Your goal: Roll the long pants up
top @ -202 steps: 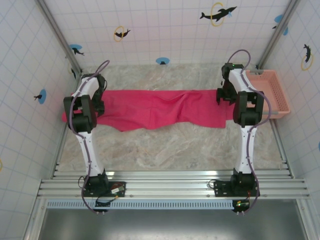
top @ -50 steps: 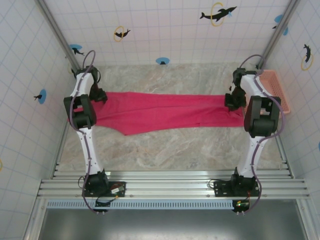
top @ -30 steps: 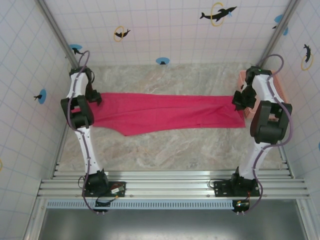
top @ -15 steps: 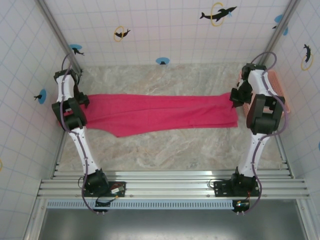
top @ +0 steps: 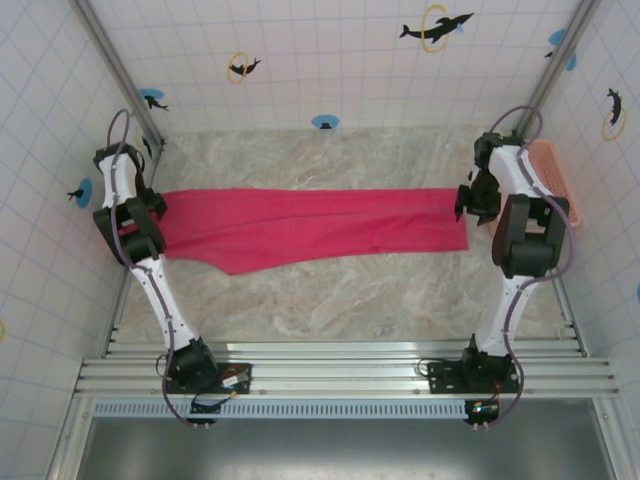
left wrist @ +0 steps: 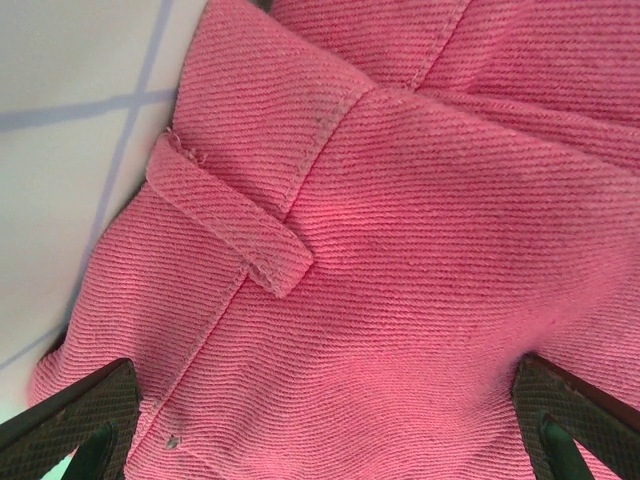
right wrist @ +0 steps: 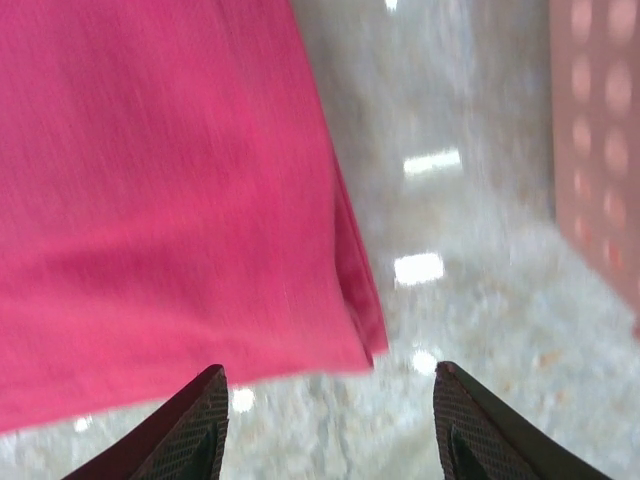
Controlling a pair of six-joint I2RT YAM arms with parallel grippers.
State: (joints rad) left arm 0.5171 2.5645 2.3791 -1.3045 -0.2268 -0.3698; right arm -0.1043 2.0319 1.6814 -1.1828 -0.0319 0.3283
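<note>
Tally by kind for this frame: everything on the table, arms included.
bright pink-red cloth long pants: 1
pale pink plastic basket: 1
white robot arms: 2 (left arm, right arm)
Total: 4

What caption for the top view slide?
Pink pants laid flat, left gripper and right gripper open at the ends.

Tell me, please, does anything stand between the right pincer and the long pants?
Nothing visible does. The right pincer hangs open just over the hem end of the long pants; the pink basket stands aside.
</note>
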